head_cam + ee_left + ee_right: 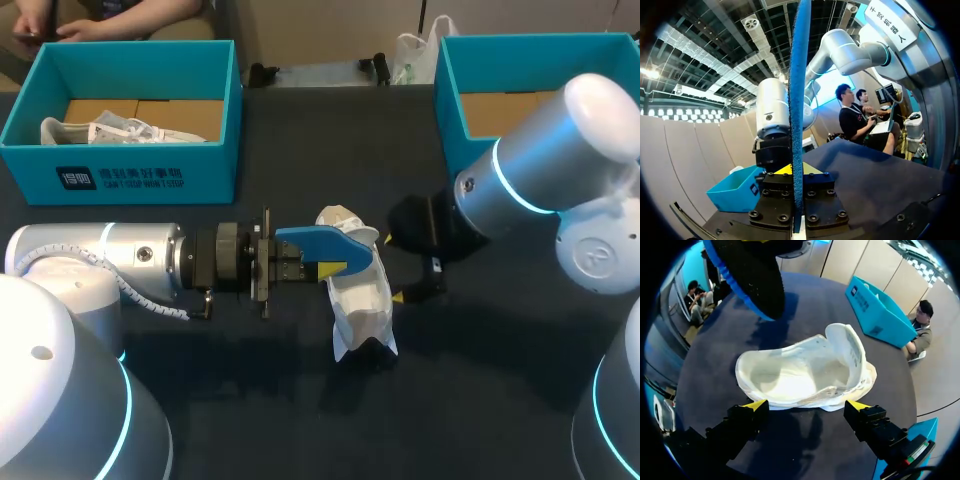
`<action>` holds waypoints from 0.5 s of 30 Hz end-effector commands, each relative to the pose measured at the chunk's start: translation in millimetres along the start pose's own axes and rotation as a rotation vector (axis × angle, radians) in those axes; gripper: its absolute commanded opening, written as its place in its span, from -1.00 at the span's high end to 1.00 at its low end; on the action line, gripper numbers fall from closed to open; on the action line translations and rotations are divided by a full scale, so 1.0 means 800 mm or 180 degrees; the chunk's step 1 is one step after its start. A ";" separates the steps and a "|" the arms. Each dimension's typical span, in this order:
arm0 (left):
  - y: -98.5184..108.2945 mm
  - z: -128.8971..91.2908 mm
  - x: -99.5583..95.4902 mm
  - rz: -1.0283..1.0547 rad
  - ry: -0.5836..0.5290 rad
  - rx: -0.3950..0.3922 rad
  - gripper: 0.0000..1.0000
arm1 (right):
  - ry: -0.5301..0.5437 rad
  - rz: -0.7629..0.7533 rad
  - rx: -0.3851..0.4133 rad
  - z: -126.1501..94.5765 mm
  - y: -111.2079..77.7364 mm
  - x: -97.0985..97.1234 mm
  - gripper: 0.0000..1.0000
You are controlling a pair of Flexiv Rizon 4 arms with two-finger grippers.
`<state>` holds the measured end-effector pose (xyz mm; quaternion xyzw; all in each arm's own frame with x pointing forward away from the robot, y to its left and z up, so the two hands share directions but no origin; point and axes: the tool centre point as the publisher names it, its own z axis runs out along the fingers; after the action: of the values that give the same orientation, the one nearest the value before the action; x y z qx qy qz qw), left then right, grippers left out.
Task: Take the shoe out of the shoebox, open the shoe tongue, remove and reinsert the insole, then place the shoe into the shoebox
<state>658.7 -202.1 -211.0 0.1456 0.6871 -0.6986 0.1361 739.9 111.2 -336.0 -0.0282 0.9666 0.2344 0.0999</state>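
- Partly hidden in the head view: the right gripper [807, 406] sat under its own arm, with both yellow tips showing.
- From the left wrist, the insole [800, 90] showed edge-on only, a thin blue strip.
- Overhead, the insole covered part of the shoe [362, 295].
- Fingers of the left gripper [798, 172] were clamped close on both faces of the insole, which was held off the table [250, 400], partly over the shoe, on the side away from the right gripper.
- Fingers of the right gripper stood wide apart with nothing in them.
- White shoe sat on the table just ahead of those fingers, not touching them.
- Shoe was outside both boxes, between the left shoebox [120, 175] and the right shoebox [450, 120].
- A second shoe [100, 130] lay in the left shoebox.
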 end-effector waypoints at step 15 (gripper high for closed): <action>0.016 0.013 0.005 0.0053 0.0001 -0.0033 1.00 | -0.0041 0.0001 -0.0016 -0.002 -0.003 0.004 -1.00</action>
<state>657.7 -203.8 -217.3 0.1519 0.6921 -0.6916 0.1404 737.9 108.9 -336.5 -0.0270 0.9654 0.2371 0.1047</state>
